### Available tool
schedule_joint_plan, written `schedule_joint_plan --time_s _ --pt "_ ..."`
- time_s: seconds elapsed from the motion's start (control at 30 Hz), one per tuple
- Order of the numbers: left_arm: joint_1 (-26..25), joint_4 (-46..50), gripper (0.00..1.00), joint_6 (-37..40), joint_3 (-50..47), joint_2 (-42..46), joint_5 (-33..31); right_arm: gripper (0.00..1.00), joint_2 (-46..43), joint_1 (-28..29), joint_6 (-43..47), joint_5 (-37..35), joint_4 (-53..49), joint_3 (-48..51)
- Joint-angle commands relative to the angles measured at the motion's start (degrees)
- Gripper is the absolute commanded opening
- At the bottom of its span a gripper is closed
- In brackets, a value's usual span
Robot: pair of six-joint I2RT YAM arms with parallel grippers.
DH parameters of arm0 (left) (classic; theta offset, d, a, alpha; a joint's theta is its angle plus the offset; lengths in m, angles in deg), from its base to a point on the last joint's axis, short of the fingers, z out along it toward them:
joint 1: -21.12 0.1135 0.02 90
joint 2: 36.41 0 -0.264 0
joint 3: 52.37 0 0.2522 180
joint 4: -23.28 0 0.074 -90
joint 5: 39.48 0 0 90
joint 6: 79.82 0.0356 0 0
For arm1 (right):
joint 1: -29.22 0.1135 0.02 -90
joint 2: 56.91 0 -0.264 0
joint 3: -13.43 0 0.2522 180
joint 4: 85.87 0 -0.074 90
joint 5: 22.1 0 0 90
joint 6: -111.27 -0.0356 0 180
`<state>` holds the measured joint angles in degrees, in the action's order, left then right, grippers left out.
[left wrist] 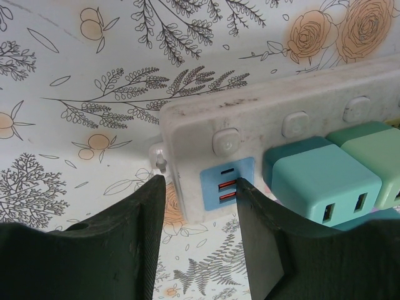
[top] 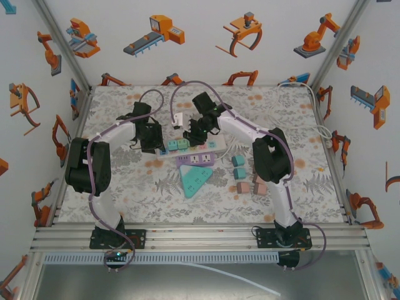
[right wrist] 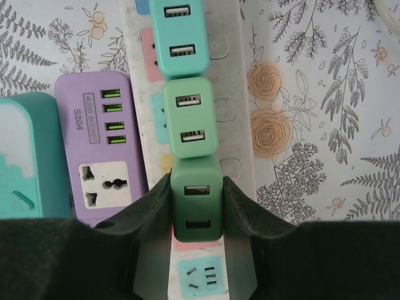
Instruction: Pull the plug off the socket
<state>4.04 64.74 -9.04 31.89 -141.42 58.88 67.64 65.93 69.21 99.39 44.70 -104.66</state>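
3 plugs (right wrist: 185, 75) in power strip (right wrist: 232, 94), right tool (right wrist: 197, 190) gripping 1

Overhead view; both wrist views near power strip (top: 199, 149).

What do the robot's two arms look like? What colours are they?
Both arms, left arm and right arm, have white tubes with chunky black joints and thin purple cables looping along them. Each end effector, left and right, has two matte black fingers.
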Motion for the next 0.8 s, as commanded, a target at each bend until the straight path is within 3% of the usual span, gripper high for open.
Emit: schedule_joint_plan --time_s 0.0,0.33,0.53,0.77 --pt "0.12 5.25 0.48 3.05 -0.44 -0.63 -6.82 0.15 -6.08 -0.06 -2.01 2.53 4.08 0.64" --pt "0.38 6.47 0.51 3.97 0.98 5.19 -5.74 0.14 -12.24 -1.15 -7.74 0.69 7.95 6.95" --pt "0.47 3.90 0.52 4.68 -0.56 12.91 1.65 0.11 -18.67 -3.38 -27.71 -0.65 13.10 10.85" --pt "-0.10 -1.69 0.59 5.94 -6.02 22.82 19.19 0.13 -25.37 -8.26 -57.01 -2.86 21.75 19.03"
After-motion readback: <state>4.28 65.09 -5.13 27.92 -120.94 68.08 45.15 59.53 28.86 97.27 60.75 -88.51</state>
